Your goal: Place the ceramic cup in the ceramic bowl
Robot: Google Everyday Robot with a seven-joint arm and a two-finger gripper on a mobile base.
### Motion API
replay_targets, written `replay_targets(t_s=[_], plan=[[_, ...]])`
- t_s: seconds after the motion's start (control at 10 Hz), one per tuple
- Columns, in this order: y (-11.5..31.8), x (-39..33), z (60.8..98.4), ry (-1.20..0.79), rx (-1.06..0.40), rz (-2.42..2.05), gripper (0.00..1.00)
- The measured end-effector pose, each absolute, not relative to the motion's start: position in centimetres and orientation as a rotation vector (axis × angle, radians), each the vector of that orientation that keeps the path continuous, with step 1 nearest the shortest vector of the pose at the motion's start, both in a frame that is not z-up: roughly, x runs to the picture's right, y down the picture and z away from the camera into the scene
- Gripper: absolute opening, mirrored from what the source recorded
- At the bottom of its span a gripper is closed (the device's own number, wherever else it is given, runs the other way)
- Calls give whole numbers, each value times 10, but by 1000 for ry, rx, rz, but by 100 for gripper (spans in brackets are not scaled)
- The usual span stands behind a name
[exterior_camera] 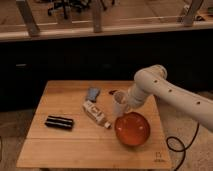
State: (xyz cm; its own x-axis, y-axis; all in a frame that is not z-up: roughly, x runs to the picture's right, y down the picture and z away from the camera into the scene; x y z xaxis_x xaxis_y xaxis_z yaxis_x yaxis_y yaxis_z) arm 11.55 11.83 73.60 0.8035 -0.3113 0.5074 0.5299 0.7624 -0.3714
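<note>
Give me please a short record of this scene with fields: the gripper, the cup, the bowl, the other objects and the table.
gripper: the gripper at the end of the white arm, above the table middle, at the cup
cup: the small pale ceramic cup, carried at the gripper, just beyond the upper left rim of the bowl, not inside it
bowl: the wide glossy orange ceramic bowl, at the table's right front part
other objects: the white bottle with a label, lying down; the flat black object; the small blue-grey object
table: the light wooden table
</note>
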Motion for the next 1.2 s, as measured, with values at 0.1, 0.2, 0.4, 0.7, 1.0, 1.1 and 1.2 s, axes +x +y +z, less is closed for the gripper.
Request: replay_targets(t_s=[0.1, 0.2, 0.4, 0.7, 1.0, 1.1, 1.2], plan=[[123, 124, 735, -436, -527, -462, 3], [127, 129, 735, -435, -527, -456, 3], [132, 136, 739, -436, -526, -438, 3], [145, 145, 739, -432, -530, -418, 3], [155, 153, 742, -425, -533, -391, 3], [160, 153, 742, -423, -534, -384, 3], [164, 156, 743, -420, -535, -377, 3]])
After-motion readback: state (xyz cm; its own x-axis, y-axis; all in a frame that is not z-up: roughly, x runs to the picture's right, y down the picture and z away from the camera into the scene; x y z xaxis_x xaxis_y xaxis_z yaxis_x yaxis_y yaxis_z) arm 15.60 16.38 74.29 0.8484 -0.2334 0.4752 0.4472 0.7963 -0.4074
